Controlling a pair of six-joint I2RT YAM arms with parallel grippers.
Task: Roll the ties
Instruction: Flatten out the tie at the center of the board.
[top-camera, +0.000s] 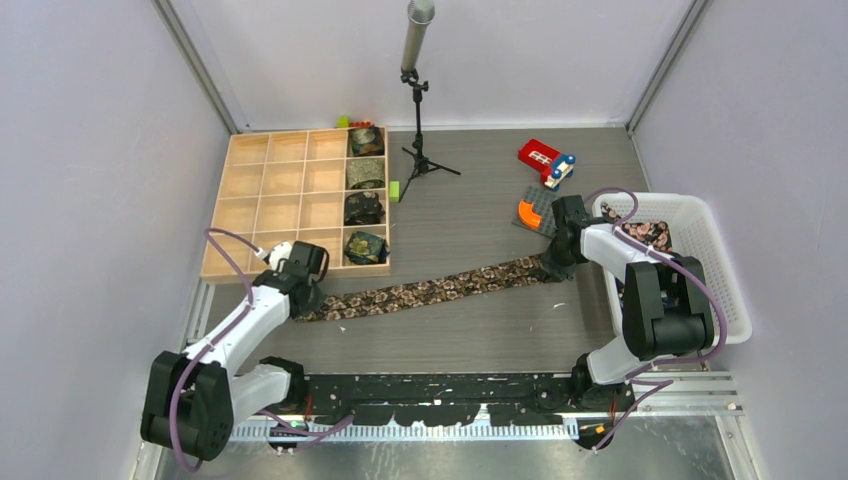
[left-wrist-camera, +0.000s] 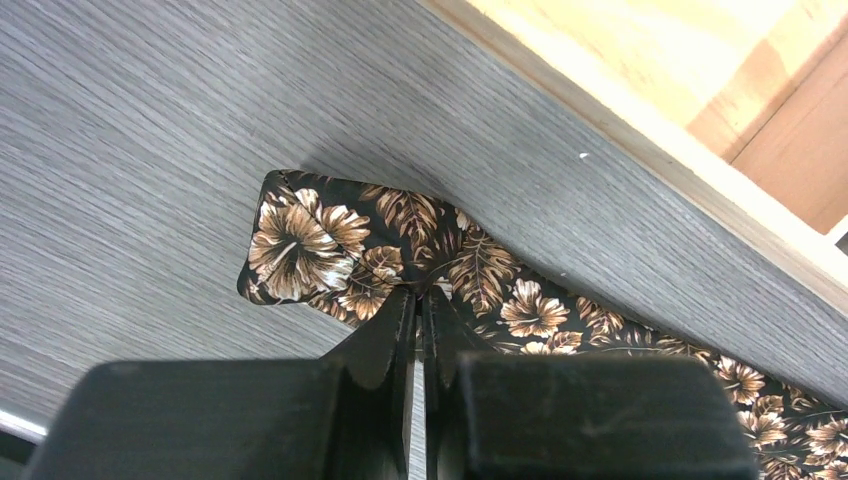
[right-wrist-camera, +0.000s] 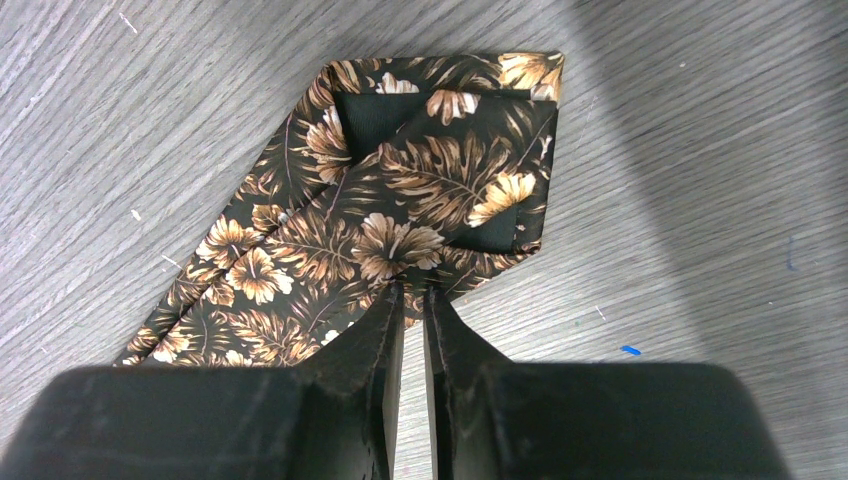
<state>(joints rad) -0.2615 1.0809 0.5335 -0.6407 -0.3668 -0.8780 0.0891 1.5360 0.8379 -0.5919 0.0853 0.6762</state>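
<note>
A dark floral tie (top-camera: 430, 290) lies stretched across the table. My left gripper (top-camera: 312, 300) is shut on its narrow end (left-wrist-camera: 330, 240), the fabric pinched between the fingertips (left-wrist-camera: 398, 320). My right gripper (top-camera: 553, 265) is shut on its wide end (right-wrist-camera: 430, 190), which is folded over and shows the black lining. Several rolled ties (top-camera: 364, 205) sit in the right column of the wooden compartment tray (top-camera: 272, 205). Another patterned tie (top-camera: 648, 233) lies in the white basket (top-camera: 715, 260).
A microphone stand (top-camera: 417, 100) stands to the right of the tray. A red toy (top-camera: 545, 160) and a grey-orange block (top-camera: 533, 212) lie at the back right. The tray's wooden edge (left-wrist-camera: 700, 150) is close beside the left gripper.
</note>
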